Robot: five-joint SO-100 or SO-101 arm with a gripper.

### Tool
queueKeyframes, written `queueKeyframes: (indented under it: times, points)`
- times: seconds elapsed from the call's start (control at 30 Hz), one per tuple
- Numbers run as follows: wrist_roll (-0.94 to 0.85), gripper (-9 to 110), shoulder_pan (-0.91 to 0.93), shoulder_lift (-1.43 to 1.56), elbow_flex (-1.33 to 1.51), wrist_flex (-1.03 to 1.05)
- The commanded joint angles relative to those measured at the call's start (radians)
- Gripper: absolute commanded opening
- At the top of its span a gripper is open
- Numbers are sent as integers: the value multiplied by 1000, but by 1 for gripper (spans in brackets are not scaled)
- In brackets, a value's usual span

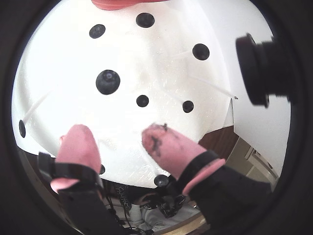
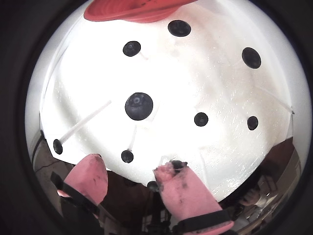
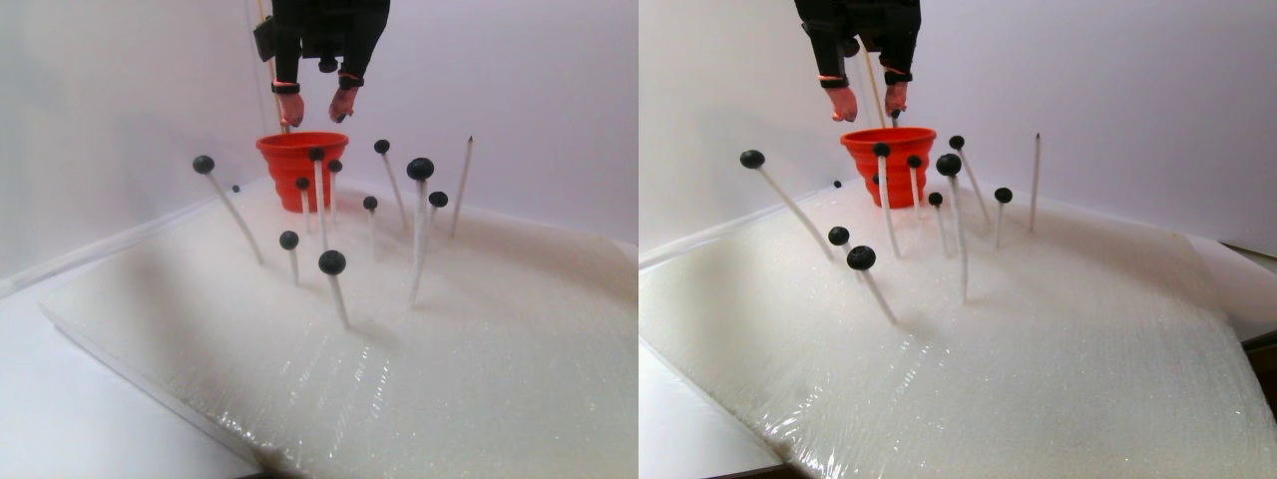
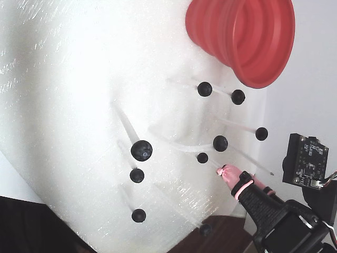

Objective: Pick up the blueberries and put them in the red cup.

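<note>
We saw a white foam slab (image 3: 479, 379) wrapped in glossy film, set against pale walls, with thin white sticks (image 3: 335, 292) standing up out of it. In the left half of the stereo pair view, the blueberries (image 3: 332, 262) sat on the stick tips, spread from the slab's left edge toward its middle, the largest one (image 3: 420, 169) riding high on the right of the cluster. Behind them the red cup (image 3: 295, 165) stood upright near the slab's far edge. Above the cup's rim hung the gripper (image 3: 317, 107), its two pink-capped fingers (image 1: 78, 144) spread apart with nothing between them. In a wrist view the biggest berry (image 2: 139, 106) lay mid-slab and the cup's rim (image 2: 132, 11) touched the top edge. One stick (image 3: 462, 185) on the right carried no berry.
</note>
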Motion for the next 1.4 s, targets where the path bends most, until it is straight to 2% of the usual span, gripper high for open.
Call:
queueKeyframes:
  times: [0.0,1.37]
  points:
    - [-5,20,-3,3,-69,-23]
    - [-14,21,-35,-222,-144,-212]
